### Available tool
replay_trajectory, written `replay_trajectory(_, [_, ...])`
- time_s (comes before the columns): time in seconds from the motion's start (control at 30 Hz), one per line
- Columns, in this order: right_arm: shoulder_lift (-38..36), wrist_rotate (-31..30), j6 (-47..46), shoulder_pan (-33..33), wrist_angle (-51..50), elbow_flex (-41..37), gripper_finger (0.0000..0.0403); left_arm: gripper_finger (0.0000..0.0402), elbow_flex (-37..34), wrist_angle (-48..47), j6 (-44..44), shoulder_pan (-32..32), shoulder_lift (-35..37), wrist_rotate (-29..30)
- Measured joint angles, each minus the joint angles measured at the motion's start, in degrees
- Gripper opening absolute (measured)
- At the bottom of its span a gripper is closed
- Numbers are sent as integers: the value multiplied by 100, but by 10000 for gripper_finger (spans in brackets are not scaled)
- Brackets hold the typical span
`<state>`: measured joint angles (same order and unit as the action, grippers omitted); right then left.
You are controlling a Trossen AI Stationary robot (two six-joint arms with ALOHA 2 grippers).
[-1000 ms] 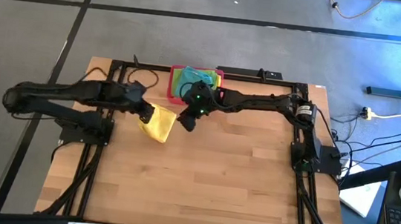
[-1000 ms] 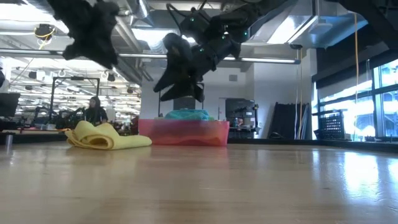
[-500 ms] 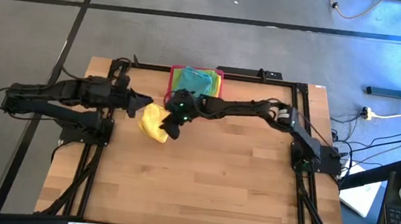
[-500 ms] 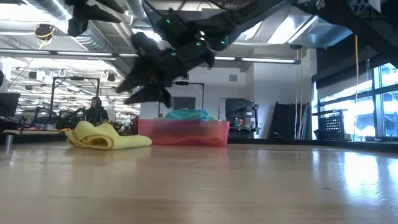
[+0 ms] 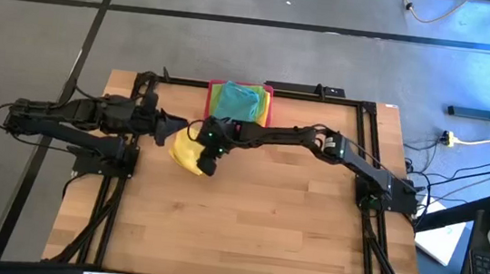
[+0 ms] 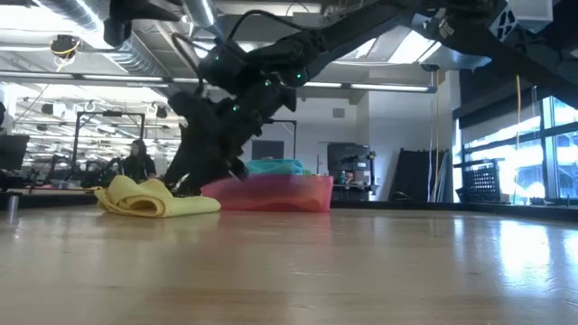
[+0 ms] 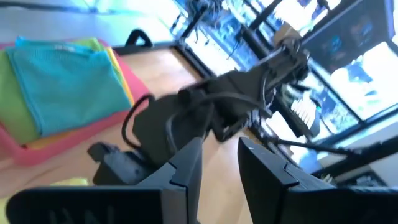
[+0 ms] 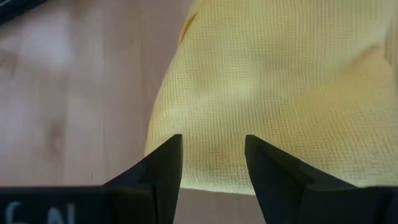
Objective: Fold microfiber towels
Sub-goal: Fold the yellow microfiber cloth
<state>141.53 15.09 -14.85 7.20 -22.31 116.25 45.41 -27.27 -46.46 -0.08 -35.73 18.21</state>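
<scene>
From above, a wooden table (image 5: 245, 219) stood on grey floor; the right gripper (image 5: 207, 163) had moved from the pink tray (image 5: 210, 100) onto the yellow towel (image 5: 186, 150). At table level, an open hall lay behind. At the right wrist, spread fingers (image 8: 163, 163) hung over the towel's edge, empty. The left fingers (image 7: 186, 171) were parted, empty.

no readable text, labels or signs
</scene>
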Motion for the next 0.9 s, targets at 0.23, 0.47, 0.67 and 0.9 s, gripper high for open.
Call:
replay_trajectory(0.23, [105, 177, 98, 0, -666, -31, 176, 94, 0, 363, -9, 2, -2, 230])
replay_trajectory(0.47, [74, 309, 106, -4, -1352, -18, 176, 94, 0, 372, 35, 2, -4, 230])
replay_trajectory(0.67, [65, 593, 4, -7, -1887, -10, 176, 95, 0, 347, 47, 2, -4, 231])
replay_trajectory(0.9, [56, 733, 56, -8, -2805, -11, 176, 95, 0, 337, 160, 2, -4, 233])
